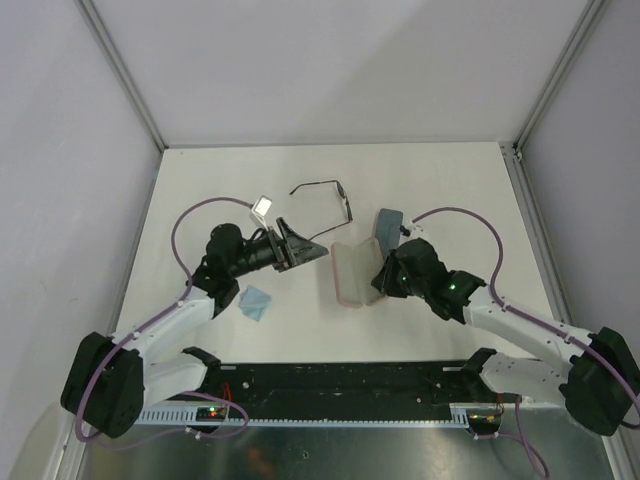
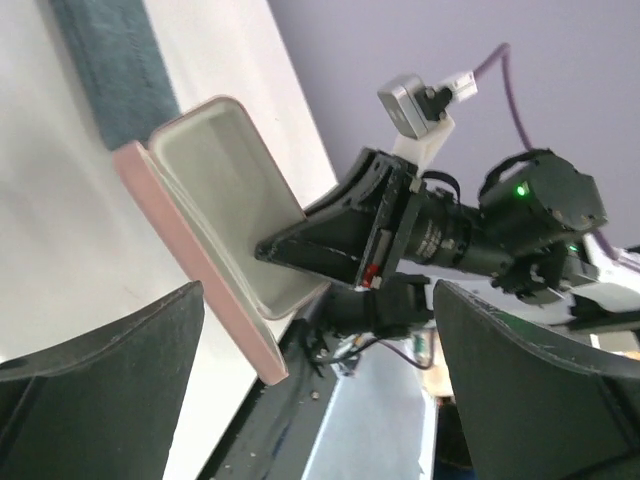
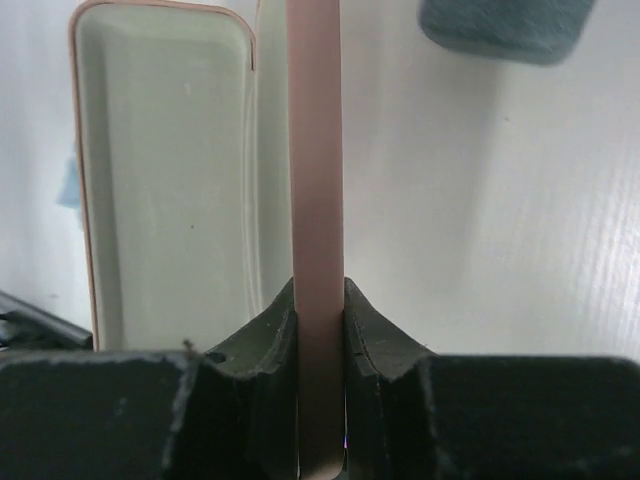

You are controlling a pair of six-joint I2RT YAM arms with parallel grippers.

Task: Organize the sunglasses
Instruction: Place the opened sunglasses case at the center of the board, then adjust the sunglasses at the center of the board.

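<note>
The black wire-framed sunglasses (image 1: 322, 196) lie unfolded on the table behind both grippers. The white-framed pair is not in view. The pink case (image 1: 350, 272) stands open between the arms and its inside looks empty (image 3: 165, 170). My right gripper (image 1: 380, 280) is shut on one thin pink wall of the case (image 3: 315, 150), which runs straight up between its pads (image 3: 375, 330). My left gripper (image 1: 312, 251) is open and empty, just left of the case and pointing at it (image 2: 215, 200); its fingers (image 2: 100, 390) frame the view.
The closed blue-grey case (image 1: 388, 226) lies just behind the pink one, also in the right wrist view (image 3: 505, 25). A light-blue cloth (image 1: 255, 302) lies near the left arm. The metal base rail (image 1: 340, 385) runs along the near edge.
</note>
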